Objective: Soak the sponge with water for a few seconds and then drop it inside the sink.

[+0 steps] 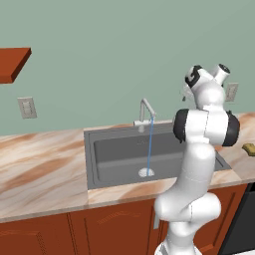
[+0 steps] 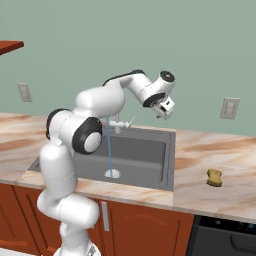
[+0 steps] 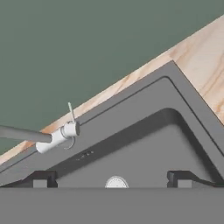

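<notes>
The sponge [image 2: 214, 177] is a small yellow-olive block lying on the marble counter to the right of the sink [image 2: 170, 165], also seen at the far right edge as the sponge [image 1: 249, 148]. A thin blue stream of water [image 1: 149, 149] falls from the faucet [image 1: 147, 112] onto the round drain [image 1: 146, 173]. My gripper [image 2: 165, 111] hangs above the sink's back right part, open and empty, well to the left of the sponge. In the hand view the gripper [image 3: 111, 178] has its fingertips [image 3: 43, 177] spread wide over the basin, with the drain [image 3: 116, 181] between them and the faucet [image 3: 26, 134] at the left.
Marble counter runs on both sides of the sink. Wall outlets [image 1: 26, 107] [image 2: 229, 107] sit on the green wall. A red-brown shelf [image 1: 12, 62] juts out at upper left. A dark appliance front [image 2: 225, 240] lies below the counter at right.
</notes>
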Motion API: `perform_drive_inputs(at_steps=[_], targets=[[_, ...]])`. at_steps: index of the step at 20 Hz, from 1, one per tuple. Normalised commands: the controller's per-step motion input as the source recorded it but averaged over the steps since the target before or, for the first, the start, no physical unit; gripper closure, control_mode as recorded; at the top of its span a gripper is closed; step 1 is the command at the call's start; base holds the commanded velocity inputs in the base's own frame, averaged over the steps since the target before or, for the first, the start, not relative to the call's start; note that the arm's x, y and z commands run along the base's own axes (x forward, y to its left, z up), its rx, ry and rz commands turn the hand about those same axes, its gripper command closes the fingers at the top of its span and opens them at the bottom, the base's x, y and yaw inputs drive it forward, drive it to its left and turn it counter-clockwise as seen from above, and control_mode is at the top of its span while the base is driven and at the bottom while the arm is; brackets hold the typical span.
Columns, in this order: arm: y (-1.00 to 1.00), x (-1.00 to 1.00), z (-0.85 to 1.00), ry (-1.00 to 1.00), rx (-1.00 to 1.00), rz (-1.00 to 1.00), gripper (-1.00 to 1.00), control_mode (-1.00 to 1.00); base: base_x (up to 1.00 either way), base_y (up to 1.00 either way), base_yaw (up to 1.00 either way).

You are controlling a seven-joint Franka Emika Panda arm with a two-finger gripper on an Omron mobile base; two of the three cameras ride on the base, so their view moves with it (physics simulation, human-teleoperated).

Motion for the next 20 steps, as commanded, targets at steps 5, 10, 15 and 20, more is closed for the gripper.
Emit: perform_drive_inputs(at_steps=[5, 10, 15, 20], targets=[[-0.14, -0.96, 0.0, -0.12, -0.02, 0.19, -1.0, -1.0, 0.0, 0.0, 0.0], [-0.22, -1.0, -0.01, -0.02, -0.03, 0.2, -1.0, -1.0, 0.0, 0.0, 0.0], [-0.27, -0.84, -0.13, 0.0, -0.1, 0.21, -1.0, -1.0, 0.0, 0.0, 0.0], [-0.47, -0.4, -0.18, 0.02, -0.18, 0.22, -1.0, -1.0, 0.0, 0.0, 0.0]])
